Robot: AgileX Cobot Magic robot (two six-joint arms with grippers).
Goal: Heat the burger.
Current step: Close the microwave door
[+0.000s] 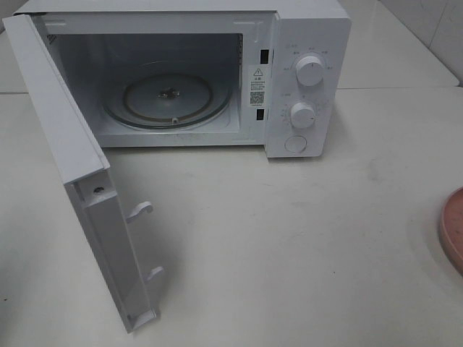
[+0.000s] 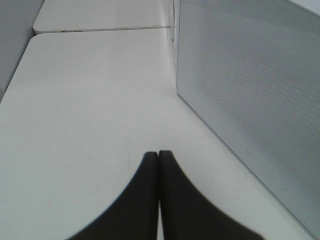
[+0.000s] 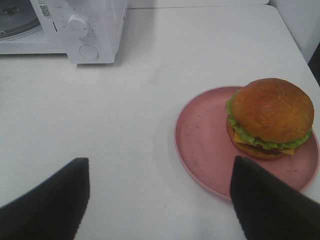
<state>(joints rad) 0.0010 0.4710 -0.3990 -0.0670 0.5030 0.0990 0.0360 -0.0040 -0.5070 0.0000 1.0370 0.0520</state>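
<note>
Two hands are seen: the left hand (image 2: pixel 159 154) pressed together beside the microwave door (image 2: pixel 250 95); the right hand (image 3: pixel 159 192) spread above the table (image 3: pixel 125 125), near the burger (image 3: pixel 270 117), seated on a pink plate (image 3: pixel 205 145), seemingly off-centre.

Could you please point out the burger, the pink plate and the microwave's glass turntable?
burger (image 3: pixel 271 110): right wrist view, top of bun.
pink plate (image 3: pixel 200 145): right wrist view, bare floor.
glass turntable (image 1: pixel 195 101): exterior high view, bare glass.

The burger (image 3: pixel 270 117) is sitting upright on the pink plate (image 3: pixel 205 145), off-centre toward one rim, its domed orange-tan bun showing green lettuce and yellow cheese poking out beneath it.
</note>
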